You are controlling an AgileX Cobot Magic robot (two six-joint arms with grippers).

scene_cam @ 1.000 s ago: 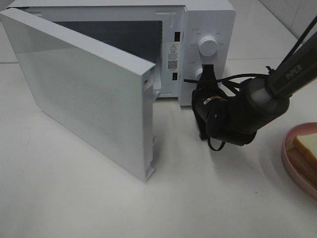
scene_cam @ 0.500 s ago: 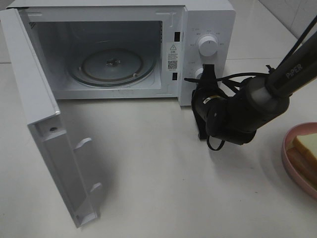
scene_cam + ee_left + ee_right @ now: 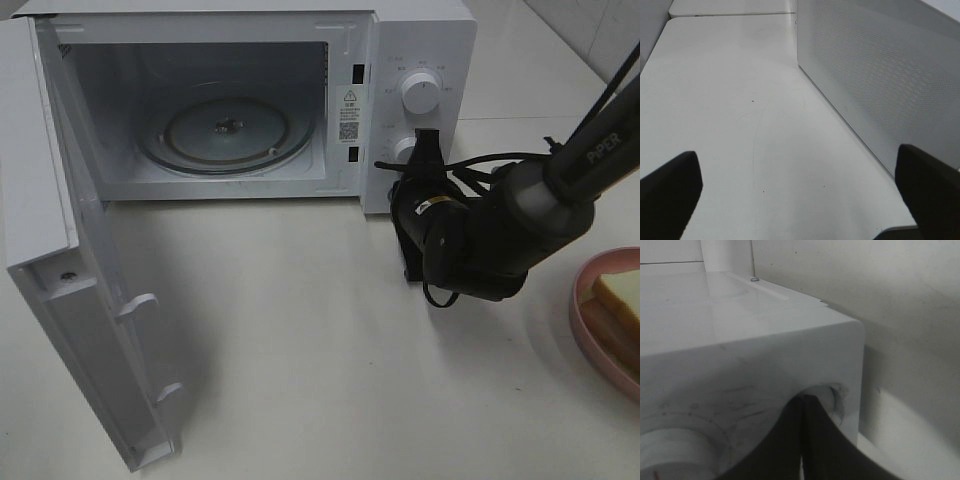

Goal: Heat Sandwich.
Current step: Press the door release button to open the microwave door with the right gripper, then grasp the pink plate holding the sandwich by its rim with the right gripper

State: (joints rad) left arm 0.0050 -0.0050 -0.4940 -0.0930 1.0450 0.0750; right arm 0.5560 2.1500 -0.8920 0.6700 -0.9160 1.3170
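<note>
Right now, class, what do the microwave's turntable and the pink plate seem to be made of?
Turntable: probably clear glass, glossy; see-through with ringed reflections. Pink plate: smooth, opaque, evenly coloured rim; plastic or glazed ceramic, cannot tell which.

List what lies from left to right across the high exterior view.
door → turntable → right gripper → sandwich
</note>
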